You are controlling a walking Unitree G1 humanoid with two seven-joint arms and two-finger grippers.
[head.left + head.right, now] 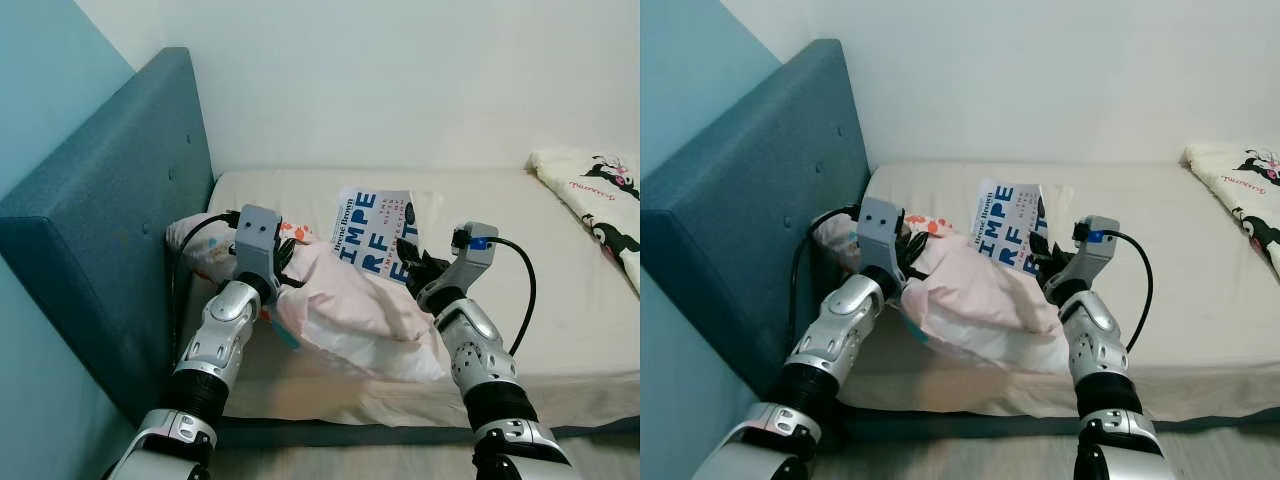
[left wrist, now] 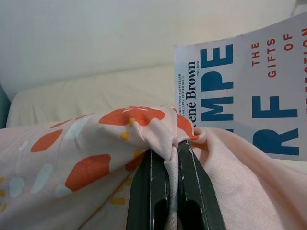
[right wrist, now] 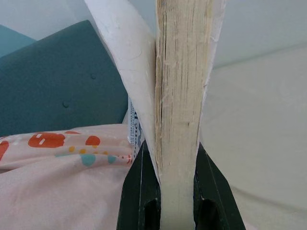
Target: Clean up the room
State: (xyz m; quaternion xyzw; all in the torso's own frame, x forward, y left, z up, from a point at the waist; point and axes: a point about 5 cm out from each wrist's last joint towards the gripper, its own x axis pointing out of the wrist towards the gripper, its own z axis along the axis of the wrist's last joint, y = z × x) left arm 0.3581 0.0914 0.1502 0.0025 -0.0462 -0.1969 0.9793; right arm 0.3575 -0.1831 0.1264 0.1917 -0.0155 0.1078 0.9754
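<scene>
While both arms work over the beige bed (image 1: pixel 560 300) | left gripper (image 2: pixel 165 158) fingers pinched on soft, limp pink spotted pillowcase (image 1: pixel 350 310), best bunched | right gripper (image 3: pixel 176 158) fingers clamping stiff, light white-and-blue paperback book (image 1: pixel 378 232) upright by its lower edge

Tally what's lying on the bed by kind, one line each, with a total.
Pillow, pink, pinched by the left gripper: 1
Book, clamped by the right gripper: 1
Cartoon-print bedding at the far right: 1
Total: 3
</scene>
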